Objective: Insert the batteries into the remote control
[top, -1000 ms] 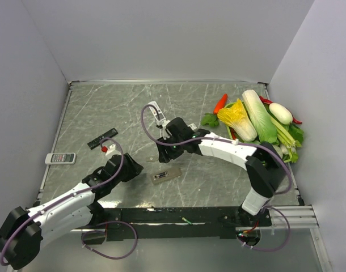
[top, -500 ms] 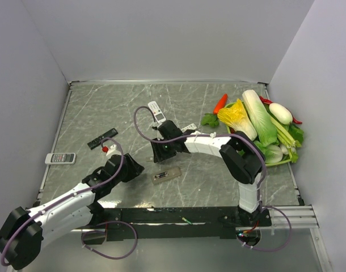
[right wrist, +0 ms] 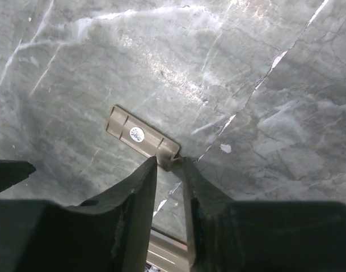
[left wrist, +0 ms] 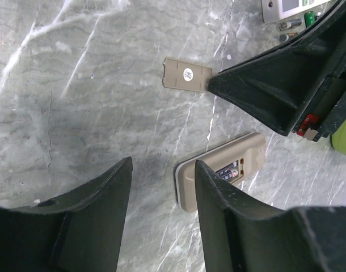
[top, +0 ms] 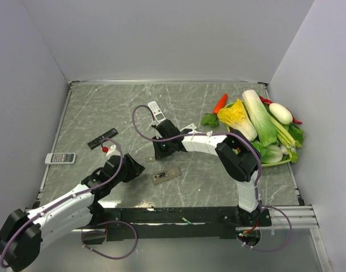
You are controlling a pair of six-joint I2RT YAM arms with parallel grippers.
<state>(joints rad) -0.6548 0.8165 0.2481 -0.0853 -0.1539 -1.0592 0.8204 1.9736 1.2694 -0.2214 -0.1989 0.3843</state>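
Remote point(top: 165, 175) lies back up near the middle of the table point(top: 105, 107), batteries point(left wrist: 230, 170) showing in its open bay. It looks light, stiff and slick on this marbled top; I would take it by its long edges. Right gripper point(right wrist: 169, 163), narrowed, straddles the end tab of the loose cover point(right wrist: 140, 136) just beyond; whether it pinches I cannot tell. Left gripper point(left wrist: 163, 164) hangs half open, empty, to the left. Pale walls point(top: 161, 34) close three sides.

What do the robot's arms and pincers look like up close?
The left arm and right arm have smooth white shells with chunky black joints. Purple cables loop along both. The left pincer and right pincer are matte black, each with two wedge-shaped fingers tapering toward the tips.
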